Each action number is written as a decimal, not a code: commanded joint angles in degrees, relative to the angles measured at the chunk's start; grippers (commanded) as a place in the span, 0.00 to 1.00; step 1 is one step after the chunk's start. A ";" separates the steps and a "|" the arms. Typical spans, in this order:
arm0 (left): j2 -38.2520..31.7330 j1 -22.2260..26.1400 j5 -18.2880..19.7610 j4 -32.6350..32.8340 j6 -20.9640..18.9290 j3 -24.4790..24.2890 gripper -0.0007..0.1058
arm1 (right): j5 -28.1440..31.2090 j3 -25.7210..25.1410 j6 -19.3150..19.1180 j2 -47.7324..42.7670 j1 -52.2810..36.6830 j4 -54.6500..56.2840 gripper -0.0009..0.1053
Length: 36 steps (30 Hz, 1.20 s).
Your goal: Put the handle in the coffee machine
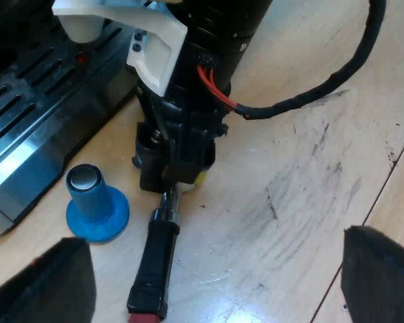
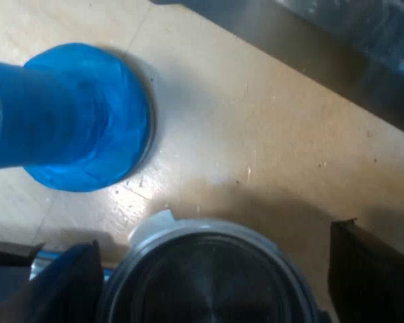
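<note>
The metal holder lies on the wooden table, its dark handle (image 1: 155, 259) ending in a red tip (image 1: 144, 316). My right gripper (image 1: 167, 176) has come down over the holder's metal end. Seen from the right wrist, the round basket (image 2: 209, 276) sits between the fingers of my right gripper (image 2: 219, 286), which stand open with a thin gap on one side. My left gripper (image 1: 215, 286) hangs open above the table near the handle's red tip, holding nothing. The espresso machine (image 1: 34, 128) stands close by.
A blue tamper (image 1: 94, 205) with a shiny top stands upright between the machine's drip tray and the handle, and its blue base (image 2: 81, 128) is close to the basket. The machine's steel edge (image 2: 337, 60) runs just beyond the basket.
</note>
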 commanded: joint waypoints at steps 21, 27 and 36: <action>-0.17 0.07 0.49 0.70 -0.62 -0.35 0.72 | -3.77 -0.44 1.24 -0.72 0.06 3.43 0.65; -0.17 0.07 0.49 1.03 -0.62 -0.35 0.72 | -3.77 -0.44 1.24 -0.72 0.06 4.26 0.65; -0.17 -0.30 0.49 1.16 -0.62 -0.35 0.72 | -4.21 -0.44 1.87 -0.72 0.06 6.86 0.01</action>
